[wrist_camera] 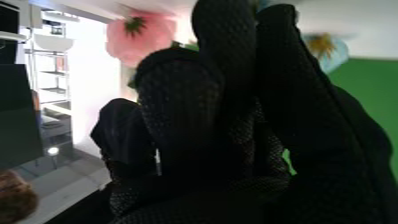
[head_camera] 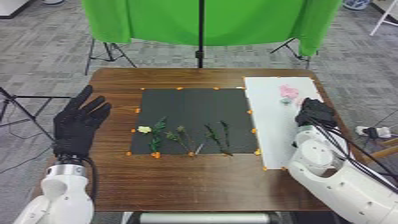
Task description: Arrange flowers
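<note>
Right hand (head_camera: 315, 112) points forward over white sheet (head_camera: 270, 120), near pink flower (head_camera: 289, 91)

Head view from above, wrist view close

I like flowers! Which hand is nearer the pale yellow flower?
Left. The left hand is left of the pale yellow flower, close; the right hand is much farther, to its right.

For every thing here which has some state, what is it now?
Left black-gloved hand: open.
Right black-gloved hand: grip unclear.
Pink round flower: blooming.
Light blue flower: blooming.
Pale yellow flower: lying flat.
Thin green stems: lying flat.
Green fabric curtain: hanging.
Dark rectangular mat: spread flat.
</note>
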Motion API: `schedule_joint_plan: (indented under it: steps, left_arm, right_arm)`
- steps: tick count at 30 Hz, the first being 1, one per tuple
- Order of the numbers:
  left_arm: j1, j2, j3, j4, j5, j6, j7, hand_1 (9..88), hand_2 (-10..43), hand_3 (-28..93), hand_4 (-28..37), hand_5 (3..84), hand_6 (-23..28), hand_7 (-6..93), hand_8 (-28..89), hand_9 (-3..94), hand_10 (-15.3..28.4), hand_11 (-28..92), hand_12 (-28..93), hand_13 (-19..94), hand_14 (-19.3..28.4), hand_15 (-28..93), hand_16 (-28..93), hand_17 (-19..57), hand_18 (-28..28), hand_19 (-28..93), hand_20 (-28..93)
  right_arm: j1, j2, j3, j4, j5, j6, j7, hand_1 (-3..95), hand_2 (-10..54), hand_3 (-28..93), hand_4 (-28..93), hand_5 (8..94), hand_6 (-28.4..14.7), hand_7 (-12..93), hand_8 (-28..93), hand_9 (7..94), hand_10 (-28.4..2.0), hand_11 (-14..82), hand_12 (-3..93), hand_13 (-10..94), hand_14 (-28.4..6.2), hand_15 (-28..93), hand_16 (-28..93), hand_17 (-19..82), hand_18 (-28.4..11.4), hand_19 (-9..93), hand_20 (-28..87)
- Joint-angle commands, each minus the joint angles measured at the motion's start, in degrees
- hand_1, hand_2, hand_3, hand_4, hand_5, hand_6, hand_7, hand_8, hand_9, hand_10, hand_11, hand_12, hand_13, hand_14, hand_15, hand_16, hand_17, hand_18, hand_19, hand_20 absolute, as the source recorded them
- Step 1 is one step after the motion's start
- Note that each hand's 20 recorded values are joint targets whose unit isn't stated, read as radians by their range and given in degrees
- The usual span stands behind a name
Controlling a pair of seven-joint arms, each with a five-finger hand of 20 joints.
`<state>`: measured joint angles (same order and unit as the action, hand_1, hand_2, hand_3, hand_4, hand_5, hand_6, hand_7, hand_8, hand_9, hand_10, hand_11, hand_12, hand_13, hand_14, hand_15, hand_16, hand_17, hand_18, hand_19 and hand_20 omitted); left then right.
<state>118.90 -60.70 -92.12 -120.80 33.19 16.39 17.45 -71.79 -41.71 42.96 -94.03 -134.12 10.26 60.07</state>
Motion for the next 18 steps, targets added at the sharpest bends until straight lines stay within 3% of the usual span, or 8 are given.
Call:
schedule_joint_plan:
  steps: [1, 6, 7, 10, 12, 14, 18]
  left_arm:
    - [0.1, -0.75, -0.83, -0.49, 0.95, -0.59, -1.28, 23.7, 9.8, 78, -26.8, 38.8, 7.7, 10.5, -9, 36.2, 19.8, 26, 11, 26, 26.6, 53, -9, -9.0, 25.8, 56, 12]
    - [-0.8, -0.48, -1.07, -0.87, 1.65, -1.02, -2.00, 23.8, 9.8, 78, -26.8, 38.8, 7.7, 10.6, -9, 36.2, 19.8, 26, 11, 26, 26.8, 53, -9, -9.0, 25.8, 56, 12]
    - [-1.0, 0.12, -0.44, -0.88, 1.20, -0.77, -0.99, 23.8, 9.8, 78, -26.8, 38.8, 7.7, 10.6, -9, 36.1, 19.9, 26, 11, 26, 26.8, 53, -9, -9.0, 25.8, 56, 12]
    - [-1.1, 0.81, -0.33, -1.58, 1.83, -0.82, -0.76, 23.8, 9.8, 78, -26.9, 38.7, 7.7, 10.7, -9, 36.1, 19.9, 26, 11, 26, 26.8, 53, -9, -9.0, 25.8, 56, 12]
    - [-2.1, 0.95, -0.49, -1.97, 2.26, -1.04, -1.60, 23.9, 9.8, 78, -26.9, 38.7, 7.7, 10.7, -9, 36.1, 19.9, 26, 11, 26, 26.7, 53, -9, -8.9, 25.8, 56, 12]
    - [-4.2, 1.38, -0.03, -1.71, 3.22, -1.64, -2.81, 23.9, 9.9, 78, -26.9, 38.7, 7.7, 10.7, -9, 36.1, 19.9, 26, 11, 26, 26.7, 54, -9, -8.9, 25.9, 56, 12]
    - [-9.9, 2.00, 2.02, -0.30, 4.63, -2.84, -4.95, 23.8, 9.9, 78, -26.8, 38.8, 7.7, 10.6, -9, 36.1, 20.0, 26, 11, 26, 26.7, 54, -9, -8.9, 26.0, 57, 13]
  right_arm:
    - [1.2, -4.3, 1.4, -9.2, -6.4, 3.2, -6.7, 61.8, -9.5, 64, -28, 90.8, 2.8, 16, 4, 93.7, -6.3, 21.8, 26.6, 88, -3.7, 61, 21, 43, -23.9, 93, 60]
    - [7.3, -14.5, -3.4, -11.0, -5.4, 3.2, -15.8, 60.8, -9.5, 66, -28, 91.2, 2.8, 16, 4, 93.7, -6.3, 22.0, 26.5, 88, -4.0, 61, 21, 43, -24.0, 93, 61]
    - [8.3, -17.1, -4.4, -10.4, -4.9, 2.4, -18.1, 60.7, -9.5, 66, -28, 91.2, 2.7, 16, 4, 93.7, -6.3, 22.0, 26.5, 88, -4.1, 61, 22, 43, -24.0, 93, 61]
    - [11.3, -25.5, -8.0, -5.7, -4.3, 0.9, -24.8, 60.2, -9.5, 67, -28, 91.1, 2.7, 16, 5, 93.7, -6.9, 22.6, 26.7, 87, -4.5, 62, 22, 41, -23.4, 93, 62]
    - [13.0, -30.4, -10.5, -1.7, -4.1, -0.2, -27.2, 59.0, -9.5, 68, -28, 90.5, 3.2, 16, 5, 93.7, -6.8, 23.4, 27.7, 85, -4.8, 65, 23, 40, -22.6, 93, 63]
    - [15.8, -34.1, -13.5, 2.3, -2.7, 0.9, -27.5, 58.5, -9.5, 68, -28, 90.2, 3.4, 16, 5, 93.7, -6.7, 24.3, 28.8, 84, -5.0, 67, 23, 39, -22.2, 93, 63]
    - [23.5, -37.7, -21.0, 8.8, 1.4, 2.3, -24.7, 57.5, -9.5, 68, -28, 89.6, 4.0, 17, 4, 93.7, -6.6, 25.3, 29.7, 81, -5.5, 70, 22, 38, -21.8, 93, 64]
